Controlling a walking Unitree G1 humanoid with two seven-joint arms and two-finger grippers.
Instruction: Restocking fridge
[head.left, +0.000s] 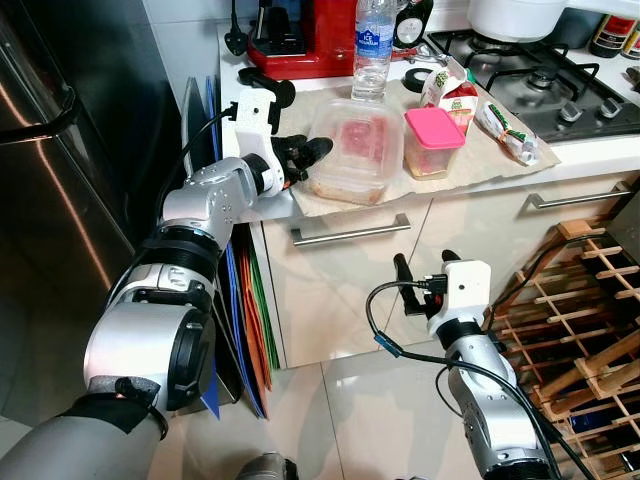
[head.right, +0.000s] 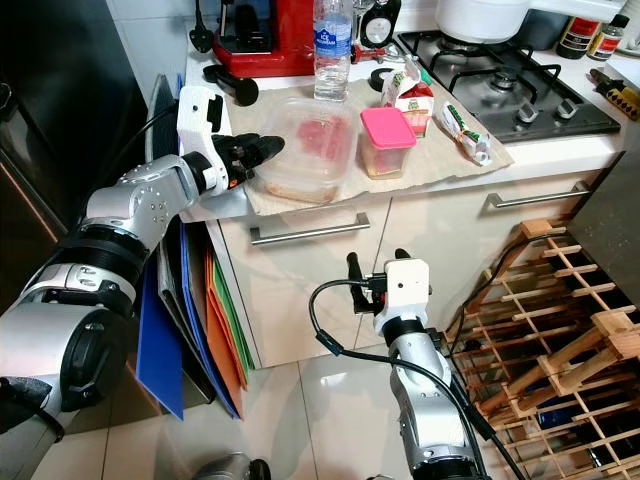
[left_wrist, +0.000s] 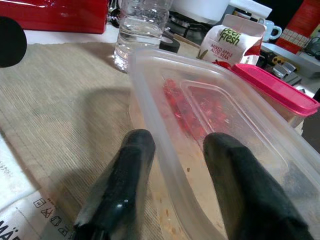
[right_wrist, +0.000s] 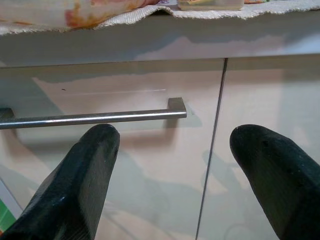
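We are at the pick-up step of restocking: the left gripper (head.left: 308, 155) is reaching for the clear tub (head.left: 353, 148) on the counter (head.left: 590, 152), upper centre of the left eye view. In the left wrist view its fingers (left_wrist: 120, 185) are spread and straddle the tub's near rim, one outside the wall and one over the lid (left_wrist: 220, 107); we judge that they are not yet pinching it. The tub sits on a beige mat (head.left: 480, 160), holds reddish food, and lies directly ahead of the gripper, touching or nearly so. Just beside it, toward the right of the frame, stands a pink-lidded box (head.left: 433, 142), with a bottle (head.left: 373, 45) behind and a carton (head.left: 452, 98) near it. The next move calls for closing on the rim firmly, then lifting level so the thin wall does not buckle or slip, and carrying it toward the dark fridge (head.left: 60, 170) at the left edge of the frame. The right gripper (head.left: 422, 280) hangs lower centre, fingers spread and empty, facing the drawer handle (right_wrist: 92, 118) below the counter.
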